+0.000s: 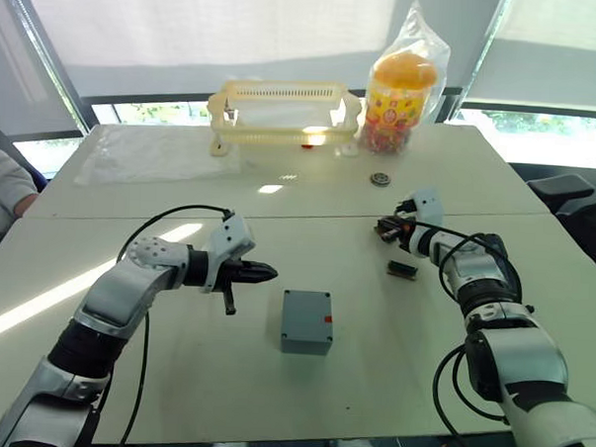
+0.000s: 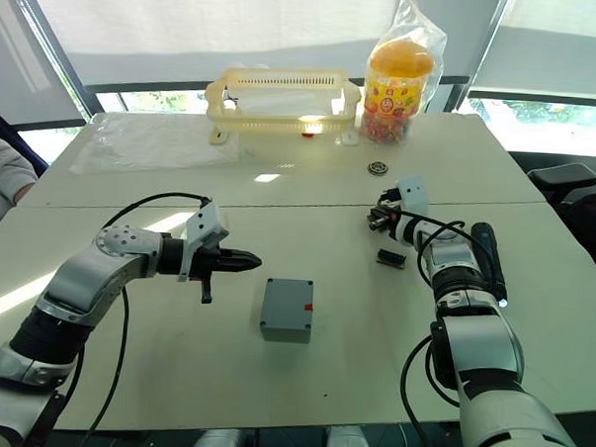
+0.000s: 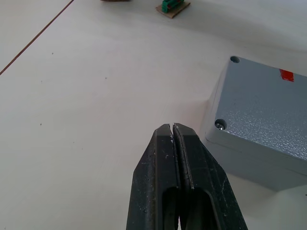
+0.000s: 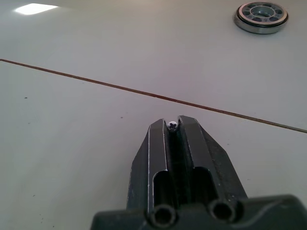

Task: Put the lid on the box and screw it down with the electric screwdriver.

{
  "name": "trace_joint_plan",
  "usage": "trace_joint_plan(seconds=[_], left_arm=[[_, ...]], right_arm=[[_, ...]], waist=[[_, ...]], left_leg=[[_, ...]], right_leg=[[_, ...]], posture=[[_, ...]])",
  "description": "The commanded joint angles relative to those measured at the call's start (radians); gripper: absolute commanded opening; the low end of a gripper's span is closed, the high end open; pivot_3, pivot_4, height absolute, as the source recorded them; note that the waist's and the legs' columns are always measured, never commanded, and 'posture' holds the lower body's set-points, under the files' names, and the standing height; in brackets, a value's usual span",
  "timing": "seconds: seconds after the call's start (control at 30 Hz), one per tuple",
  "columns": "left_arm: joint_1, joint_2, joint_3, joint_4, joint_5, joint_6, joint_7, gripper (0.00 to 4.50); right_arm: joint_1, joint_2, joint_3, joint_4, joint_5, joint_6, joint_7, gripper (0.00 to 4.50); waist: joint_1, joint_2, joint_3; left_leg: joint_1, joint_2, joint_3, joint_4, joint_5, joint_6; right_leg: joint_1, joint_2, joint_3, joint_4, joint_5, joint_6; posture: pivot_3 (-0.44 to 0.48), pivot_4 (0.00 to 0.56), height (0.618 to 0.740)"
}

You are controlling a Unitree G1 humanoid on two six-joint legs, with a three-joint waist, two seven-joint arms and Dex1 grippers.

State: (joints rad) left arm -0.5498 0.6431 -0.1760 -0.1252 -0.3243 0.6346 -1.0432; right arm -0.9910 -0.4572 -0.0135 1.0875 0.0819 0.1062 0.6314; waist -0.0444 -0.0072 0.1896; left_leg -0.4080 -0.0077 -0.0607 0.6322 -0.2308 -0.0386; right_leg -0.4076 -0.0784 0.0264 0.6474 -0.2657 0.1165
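Note:
The blue-grey box (image 1: 306, 341) stands in the middle of the near table. The lid (image 3: 259, 103) lies flat on it, with a red mark on top, one open corner hole and a screw head in the adjacent corner. My left gripper (image 1: 269, 274) is shut and empty, hovering just left of the box with its tips pointing at it. Farther right, my right gripper (image 4: 171, 122) is shut on a small screw (image 4: 171, 125) held at its fingertips above the bare table. The black electric screwdriver (image 2: 488, 260) lies on the table beside my right forearm.
A green connector block (image 1: 402, 270) lies near the right gripper, and a round bearing (image 1: 381, 179) farther back. A yellow basket (image 1: 283, 109), a bagged snack jar (image 1: 403, 90) and a clear plastic sheet (image 1: 153, 153) are at the far side. A person's sleeve (image 1: 3, 186) shows at the left edge.

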Motion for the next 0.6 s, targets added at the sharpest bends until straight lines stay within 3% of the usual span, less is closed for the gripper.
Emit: trace_joint_plan(seconds=[0.03,0.23,0.47,0.5,0.6], left_arm=[[-0.02,0.003,0.002,-0.004,0.002,-0.029,-0.011,0.0],[-0.023,-0.004,-0.012,0.002,0.003,-0.035,-0.02,0.0],[-0.034,-0.018,-0.019,0.014,0.013,-0.041,-0.027,0.0],[-0.035,-0.018,-0.019,0.017,0.014,-0.042,-0.028,0.0],[-0.037,-0.018,-0.02,0.02,0.014,-0.045,-0.029,0.0]], right_arm=[[0.021,-0.012,-0.002,-0.089,0.004,0.043,0.061,0.05],[0.093,-0.027,0.017,-0.241,-0.002,0.142,0.134,0.05],[0.106,-0.036,0.02,-0.262,-0.013,0.167,0.131,0.05],[0.105,-0.036,0.02,-0.261,-0.013,0.168,0.13,0.78],[0.103,-0.04,0.02,-0.262,-0.015,0.172,0.13,2.04]], waist=[[0.0,0.0,0.0],[0.0,0.0,0.0],[0.001,0.0,0.0],[0.001,0.0,0.0],[0.001,0.0,0.0]], left_leg=[[0.0,0.0,0.0,0.0,0.0,0.0],[0.0,0.0,0.0,0.0,0.0,0.0],[0.0,0.0,0.0,0.0,0.0,0.0],[0.0,0.0,0.0,0.0,0.0,0.0],[0.0,0.0,0.0,0.0,0.0,0.0]], right_leg=[[0.0,0.0,0.0,0.0,0.0,0.0],[0.0,0.0,0.0,0.0,0.0,0.0],[0.0,0.0,0.0,0.0,0.0,0.0],[0.0,0.0,0.0,0.0,0.0,0.0],[0.0,0.0,0.0,0.0,0.0,0.0]], posture=[[0.0,0.15,0.74],[0.0,0.15,0.74],[0.0,0.15,0.74],[0.0,0.15,0.74],[0.0,0.15,0.74]])
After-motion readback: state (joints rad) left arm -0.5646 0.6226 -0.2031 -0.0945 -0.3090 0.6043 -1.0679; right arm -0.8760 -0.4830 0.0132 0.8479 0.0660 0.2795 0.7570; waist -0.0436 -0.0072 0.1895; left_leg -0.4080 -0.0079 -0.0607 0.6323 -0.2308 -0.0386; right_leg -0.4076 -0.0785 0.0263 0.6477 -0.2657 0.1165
